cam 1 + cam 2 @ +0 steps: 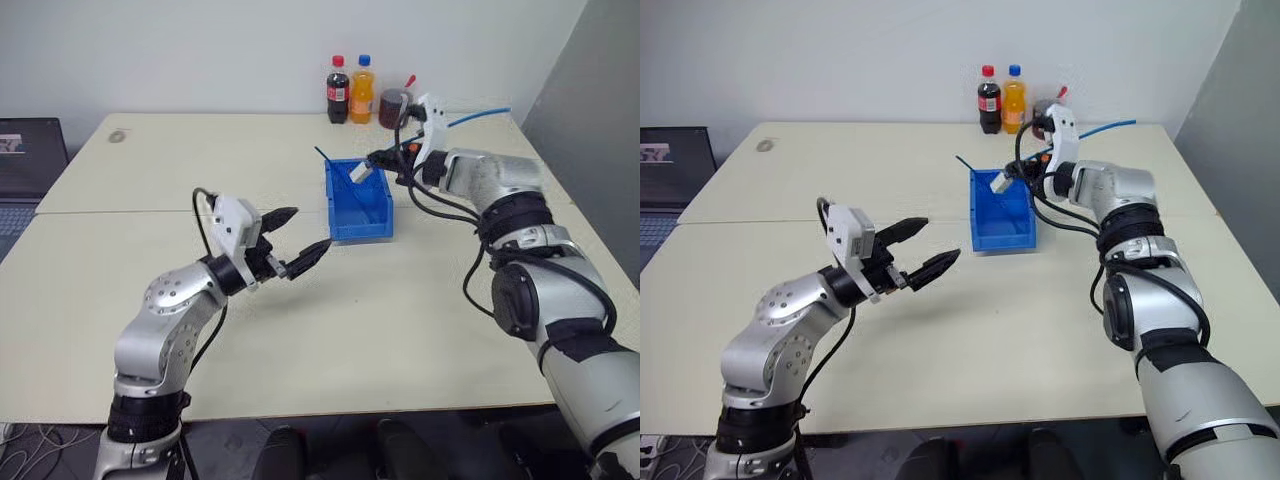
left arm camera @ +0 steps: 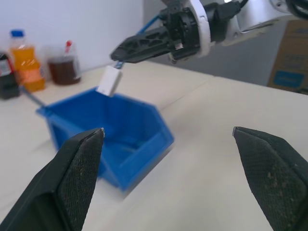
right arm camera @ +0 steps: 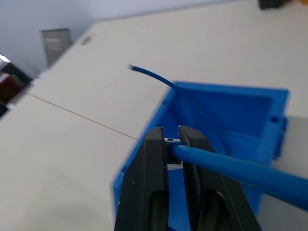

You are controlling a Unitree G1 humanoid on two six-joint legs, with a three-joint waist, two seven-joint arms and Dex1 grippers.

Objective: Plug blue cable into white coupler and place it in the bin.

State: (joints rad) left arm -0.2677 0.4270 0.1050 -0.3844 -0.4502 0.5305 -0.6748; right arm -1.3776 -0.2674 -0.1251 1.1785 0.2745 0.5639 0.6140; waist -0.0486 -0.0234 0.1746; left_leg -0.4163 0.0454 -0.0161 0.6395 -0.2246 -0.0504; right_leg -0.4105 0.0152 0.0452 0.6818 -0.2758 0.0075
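Left arm bent at the elbow over the near-left table [image 1: 120, 330], forearm roughly level; left gripper [image 1: 297, 243] points right toward the bin, fingers spread wide, nothing in them. Right arm stretched forward, wrist angled left; right gripper [image 1: 378, 158] sits over the bin's far right corner, fingers clamped on the blue cable [image 3: 231, 169]. One white coupler [image 1: 361, 173] hangs from the cable end, above the inside of the bin, apart from its walls. One bin [image 1: 345, 228], mid-table. At the far edge: two bottles [image 1: 350, 90], one dark jar [image 1: 393, 107]. One laptop [image 1: 25, 160], far left.
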